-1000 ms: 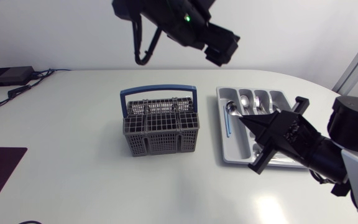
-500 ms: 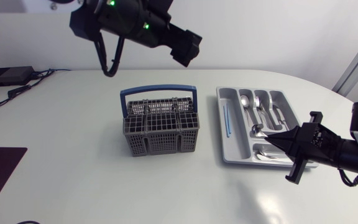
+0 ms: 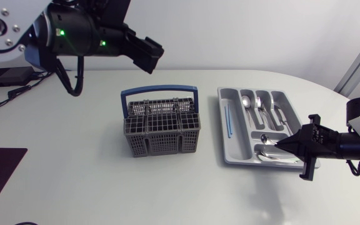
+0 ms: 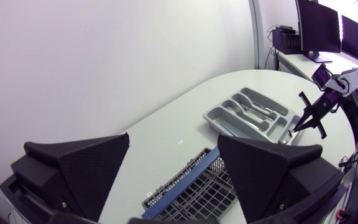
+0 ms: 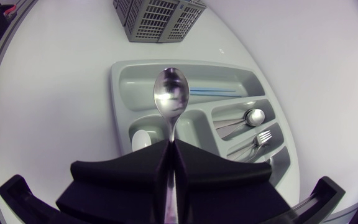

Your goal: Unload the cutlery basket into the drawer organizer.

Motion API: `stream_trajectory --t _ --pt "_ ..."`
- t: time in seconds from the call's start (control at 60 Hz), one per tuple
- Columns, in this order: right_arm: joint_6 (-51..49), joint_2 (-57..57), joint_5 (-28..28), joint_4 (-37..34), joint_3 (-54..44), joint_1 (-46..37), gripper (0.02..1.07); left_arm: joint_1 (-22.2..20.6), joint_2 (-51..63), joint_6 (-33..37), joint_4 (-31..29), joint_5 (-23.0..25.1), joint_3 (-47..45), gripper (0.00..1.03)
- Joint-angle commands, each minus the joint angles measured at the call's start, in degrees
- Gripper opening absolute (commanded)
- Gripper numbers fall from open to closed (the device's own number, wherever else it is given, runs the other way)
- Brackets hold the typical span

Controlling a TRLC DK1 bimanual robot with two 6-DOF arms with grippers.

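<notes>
Key relation: the shiny silver metal spoon sticks straight out ahead of the right tool, its bowl over the grey plastic drawer organizer. In the head view its long axis runs 3 to 9 o'clock with the bowl toward 9. That matches the crosswise compartment at the organizer's 6 o'clock end, not the long slots, which run 12 to 6.

Spoon height: it looks to hang above the organizer rather than rest in it. I cannot tell the gap.

Right tool: pinched nearly closed on the spoon's handle, a finger on each side. It sits at the organizer's 4 o'clock corner and points toward 9 o'clock.

Nearer arm: the right one, by far, so setting the spoon down is its job.

Left tool: the left tool is raised well above the white desk, at about 11 o'clock from the basket. Its fingers are spread wide with nothing between them.

Basket: the grey mesh cutlery basket with a blue handle stands upright at 9 o'clock from the organizer, well apart from it. No handles show above its rim.

Organizer contents: spoons and forks lie in the long slots, a thin blue stick lies in the slot nearest the basket, and some cutlery lies in the crosswise compartment.

Next move, as I judge it: lower the spoon and let go over the crosswise compartment.
</notes>
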Motion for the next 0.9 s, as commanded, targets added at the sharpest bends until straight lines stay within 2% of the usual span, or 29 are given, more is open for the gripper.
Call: stream_trajectory --t 0.0,0.3,0.4,0.45,0.533,0.617,0.717,0.883 --pt "-4.4 2.0 0.8 -1.5 1.1 -0.7 0.08 1.0 -1.4 1.2 0.9 -0.3 -3.2 0.99" --pt "-10.2 9.9 4.6 -1.4 3.1 -2.3 0.09 2.9 -4.0 2.3 1.7 -0.5 -11.0 0.99" --pt "-10.8 11.4 6.7 1.5 2.0 -2.2 0.11 3.5 -5.2 2.8 2.7 -0.5 -13.9 0.99" --pt "-10.7 11.6 7.5 2.5 1.6 -2.2 0.25 3.8 -5.6 3.0 3.0 -0.5 -14.9 0.99" --pt "-9.9 11.0 8.4 3.2 1.4 -2.2 0.65 4.4 -6.6 3.3 3.1 -0.5 -16.3 0.99" --pt "-8.0 8.0 8.4 3.1 0.7 -2.0 0.88 4.5 -7.6 3.8 3.3 -0.5 -18.2 0.99" --pt "-5.5 2.0 7.9 3.0 -1.6 0.0 0.92 5.2 -8.8 4.4 3.4 -0.4 -20.1 0.99" --pt "3.8 -7.3 7.5 3.0 -3.7 8.1 0.92 5.7 -10.6 5.2 3.6 -0.4 -23.2 0.99"
